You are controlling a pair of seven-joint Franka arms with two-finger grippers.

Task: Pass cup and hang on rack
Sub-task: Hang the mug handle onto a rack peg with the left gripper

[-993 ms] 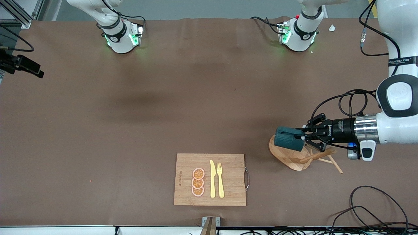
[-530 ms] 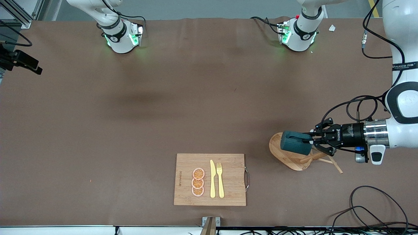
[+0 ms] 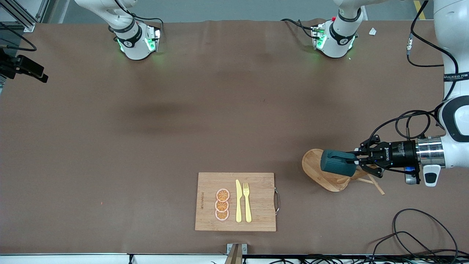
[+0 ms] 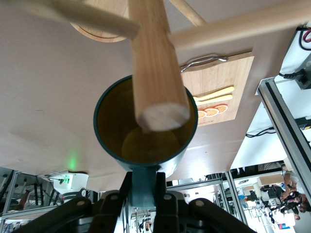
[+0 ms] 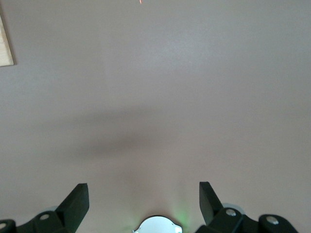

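The dark teal cup (image 3: 338, 162) lies sideways in the air over the wooden rack's oval base (image 3: 314, 165). My left gripper (image 3: 354, 158) is shut on the cup's handle. In the left wrist view the gripper (image 4: 144, 187) pinches the handle, and the cup's mustard-yellow inside (image 4: 116, 121) faces the rack's post (image 4: 150, 63). The post's blunt end sits at the cup's mouth, and thin pegs cross above it. My right gripper (image 3: 27, 69) waits, raised at the right arm's end of the table. It is open and empty in its wrist view (image 5: 144, 194).
A rectangular cutting board (image 3: 256, 201) with a yellow knife, a fork and orange slices lies near the front camera, mid-table; its corner shows in the right wrist view (image 5: 5, 43). Loose black cables (image 3: 421, 227) lie near the table's front corner at the left arm's end.
My left gripper has carried the cup across the rack's base toward its post, toward the left arm's end of the table. The right gripper has shifted slightly.
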